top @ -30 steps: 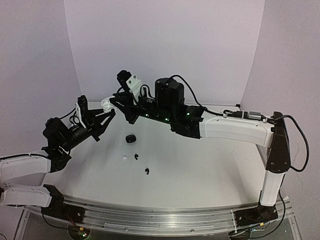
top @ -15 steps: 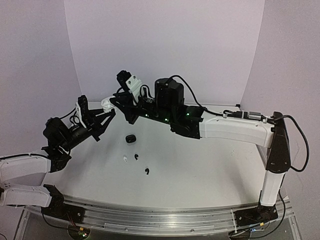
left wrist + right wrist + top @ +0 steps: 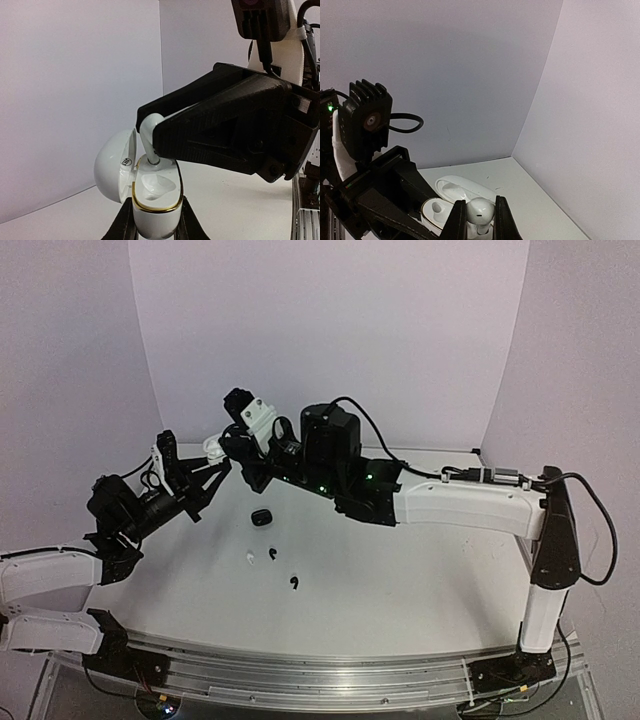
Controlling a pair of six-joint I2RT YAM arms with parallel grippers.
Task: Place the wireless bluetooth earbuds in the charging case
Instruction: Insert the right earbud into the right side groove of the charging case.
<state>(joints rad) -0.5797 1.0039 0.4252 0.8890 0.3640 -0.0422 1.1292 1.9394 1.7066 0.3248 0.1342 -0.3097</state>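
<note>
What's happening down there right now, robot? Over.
Left gripper shut on open white gold-rimmed charging case. Right gripper shut on white earbud, stem tip at case socket, not seated. Nothing between them; black buds loose on table.

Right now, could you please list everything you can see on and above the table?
charging case: one, white with gold rim, lid open, held above the table
held earbud: one, white, stem tip at the case's socket
loose white earbud: one, white, on the table
loose black earbuds: two, black, on the table near the white one
black object: one, pebble-like, on the table; too small to identify
table: one, white
left end effector: one, black, gripping the case
right end effector: one, black, gripping the held earbud
</note>
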